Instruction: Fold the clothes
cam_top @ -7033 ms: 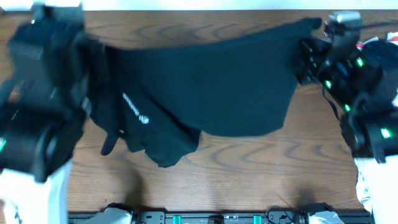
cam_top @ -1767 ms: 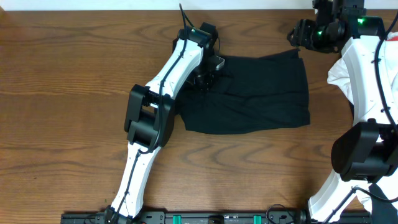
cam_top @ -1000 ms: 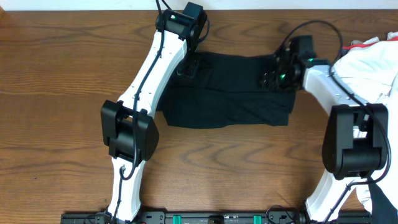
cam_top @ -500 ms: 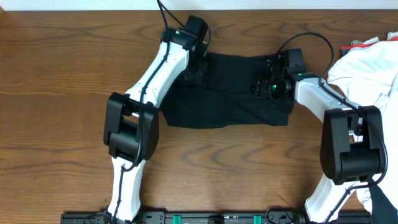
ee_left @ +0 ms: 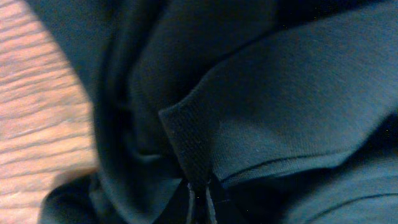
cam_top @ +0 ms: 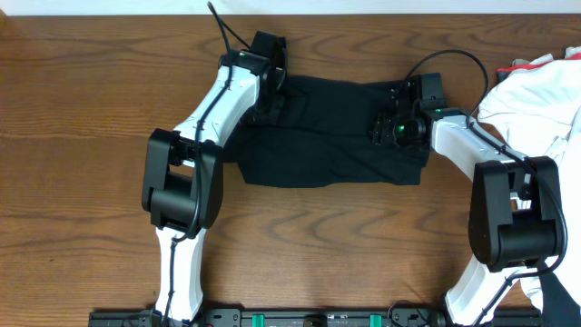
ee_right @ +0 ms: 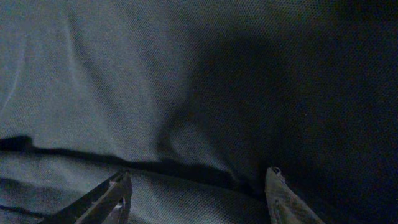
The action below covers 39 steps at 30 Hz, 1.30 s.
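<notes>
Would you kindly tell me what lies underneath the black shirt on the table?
Wooden table shows all around the black shirt, which rests on it. Whatever lies beneath or between its folded layers is covered by the fabric and cannot be seen.

The black shirt [cam_top: 331,145] lies folded in a wrinkled rectangle on the table [cam_top: 91,136].

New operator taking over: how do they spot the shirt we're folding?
On the wooden table, look to the far middle. The shirt lies there as a rough, wrinkled rectangle. It is black, unlike the white cloth heap at the right edge.
</notes>
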Motion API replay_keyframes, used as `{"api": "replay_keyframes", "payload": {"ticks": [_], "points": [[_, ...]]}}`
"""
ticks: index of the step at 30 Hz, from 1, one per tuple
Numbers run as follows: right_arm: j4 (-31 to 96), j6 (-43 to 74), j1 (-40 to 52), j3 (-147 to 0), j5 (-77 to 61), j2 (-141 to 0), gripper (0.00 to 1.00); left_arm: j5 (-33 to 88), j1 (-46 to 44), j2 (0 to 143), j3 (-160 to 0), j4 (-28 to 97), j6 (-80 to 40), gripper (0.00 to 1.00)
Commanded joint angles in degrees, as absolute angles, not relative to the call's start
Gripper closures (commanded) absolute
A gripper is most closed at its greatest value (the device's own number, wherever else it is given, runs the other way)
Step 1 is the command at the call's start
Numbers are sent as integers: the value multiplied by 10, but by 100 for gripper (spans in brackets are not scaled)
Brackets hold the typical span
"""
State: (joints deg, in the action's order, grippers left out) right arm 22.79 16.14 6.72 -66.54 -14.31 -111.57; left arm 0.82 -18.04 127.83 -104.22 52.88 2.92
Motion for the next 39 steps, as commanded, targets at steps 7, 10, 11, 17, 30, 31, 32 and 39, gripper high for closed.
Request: {"api": "replay_keyframes", "payload": {"ticks": [7,10,11,17,30,31,32,39], "points": [[255,180,72,-632,-128,-1144,32,-177,-116,1240,-1042,596,-42,94],[265,180,72,-632,-117,-1144,33,-192,-78,1225,-1042,612,-77,94],[269,180,72,-632,-110,-1144,33,-192,-67,1223,-1042,616,-84,94],[288,177,72,-632,-94,-1144,34,-192,-4,1225,-1042,645,-89,94],[292,177,70,-632,-88,-1144,32,-207,59,1216,-1043,682,-98,93],[292,177,69,-632,-88,-1144,31,-216,63,1211,-1043,688,-105,93],[292,177,69,-632,-88,-1144,31,-232,67,1207,-1043,697,-120,93],[294,177,62,-632,-88,-1144,29,-266,114,1182,-1043,748,-159,85]]}}
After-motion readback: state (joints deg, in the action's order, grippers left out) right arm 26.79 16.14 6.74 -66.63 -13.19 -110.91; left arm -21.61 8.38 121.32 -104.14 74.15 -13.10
